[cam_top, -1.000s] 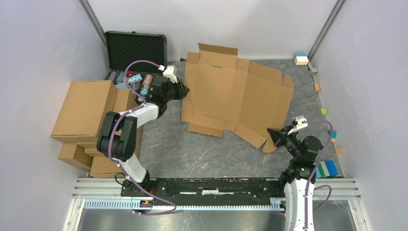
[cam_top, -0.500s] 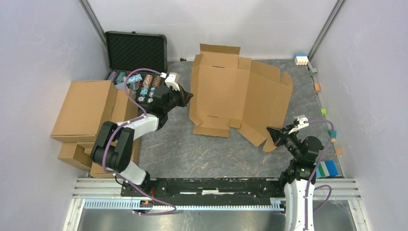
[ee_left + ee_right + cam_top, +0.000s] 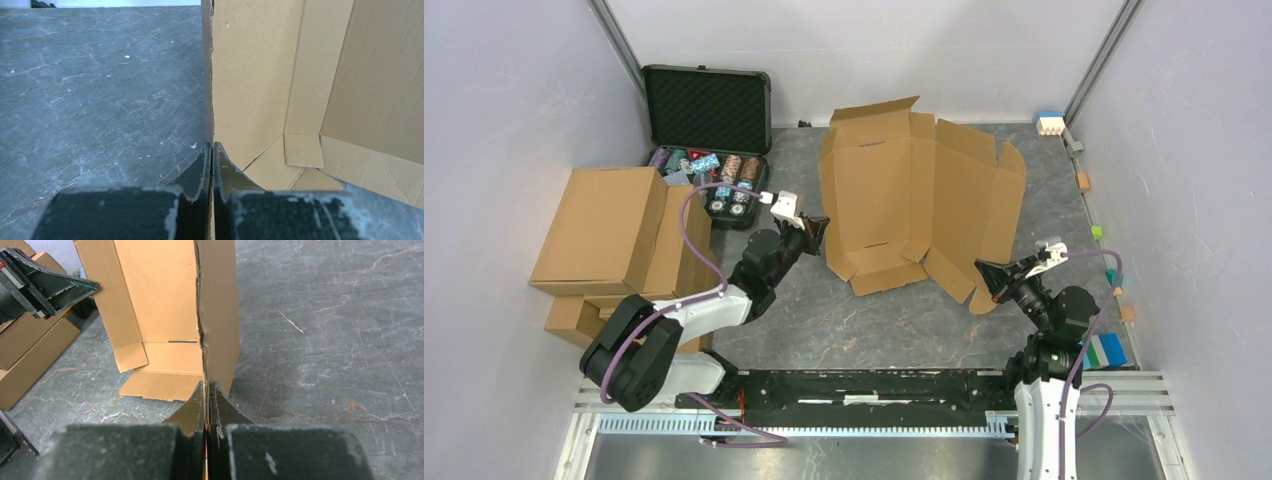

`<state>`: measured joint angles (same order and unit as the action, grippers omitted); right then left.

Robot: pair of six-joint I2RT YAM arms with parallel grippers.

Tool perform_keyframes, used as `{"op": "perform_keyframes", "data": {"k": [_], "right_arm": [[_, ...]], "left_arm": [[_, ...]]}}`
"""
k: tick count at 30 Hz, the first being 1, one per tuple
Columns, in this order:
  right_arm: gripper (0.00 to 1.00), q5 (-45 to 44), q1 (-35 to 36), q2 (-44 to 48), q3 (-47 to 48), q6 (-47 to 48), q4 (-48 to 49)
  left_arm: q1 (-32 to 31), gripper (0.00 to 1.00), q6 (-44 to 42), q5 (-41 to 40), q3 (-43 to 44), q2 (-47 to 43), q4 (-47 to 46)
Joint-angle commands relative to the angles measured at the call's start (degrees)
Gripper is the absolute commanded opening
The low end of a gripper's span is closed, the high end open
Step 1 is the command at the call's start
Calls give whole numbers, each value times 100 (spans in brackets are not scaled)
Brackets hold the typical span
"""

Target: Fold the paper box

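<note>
Fingers (image 3: 197, 172) of the left gripper (image 3: 212, 150) were pinched tight on the left edge of the paper box (image 3: 914, 195). The right gripper (image 3: 207, 387) was pinched just as tight on a flap at its near right corner.

The grey table (image 3: 824, 310) was the biggest thing I could see. The paper box stood open on it, in the middle and toward the back. It was one big brown sheet with creases and flaps, and most of it was upright. The two held edges stood up from the table like thin little walls.

A pile of brown cartons (image 3: 604, 225) sat well apart on the left, and a black case (image 3: 709, 100) stood open behind them. Some small coloured blocks (image 3: 1109, 350) lay along the right side.

I thought the folding was only at its start. Each arm held one side of the sheet, and no box shape was there yet. I guessed the next move needed both arms to bring their sides in toward the middle together, bending along the creases. If one arm pulled harder, the sheet could slide or twist on the table. Each grip was only on a thin edge, so the cardboard could slip out or tear.
</note>
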<state>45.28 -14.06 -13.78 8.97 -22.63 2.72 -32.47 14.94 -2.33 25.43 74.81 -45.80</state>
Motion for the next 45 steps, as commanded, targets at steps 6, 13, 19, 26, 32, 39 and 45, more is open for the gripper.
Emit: {"op": "perform_keyframes", "data": {"k": [6,13,19,26,32,39,45], "right_arm": [[0,-45,139,627,-352,335,-477],[0,-316,155,442,-591,523,-654],[0,-784,338,-374,-590,513,-229],[0,-1935,1556,-2035,19,378,884],[0,-2689,2658,-2874,232,462,1612],[0,-2998,3575,-2805,382,1190,1525],[0,-3334,3684,-2467,411,1577,843]], "left_arm": [[-637,2,-640,-1708,-883,-430,-1558],[-770,2,-853,-1804,-1005,-370,-1954],[-771,2,-999,-1935,-846,-76,-2052],[-690,2,-1211,-2356,-383,685,-2185],[-393,2,-1029,-2408,-243,1072,-2436],[-383,2,-622,-2635,-462,1134,-2465],[-388,2,-742,-2765,-526,982,-2461]]}}
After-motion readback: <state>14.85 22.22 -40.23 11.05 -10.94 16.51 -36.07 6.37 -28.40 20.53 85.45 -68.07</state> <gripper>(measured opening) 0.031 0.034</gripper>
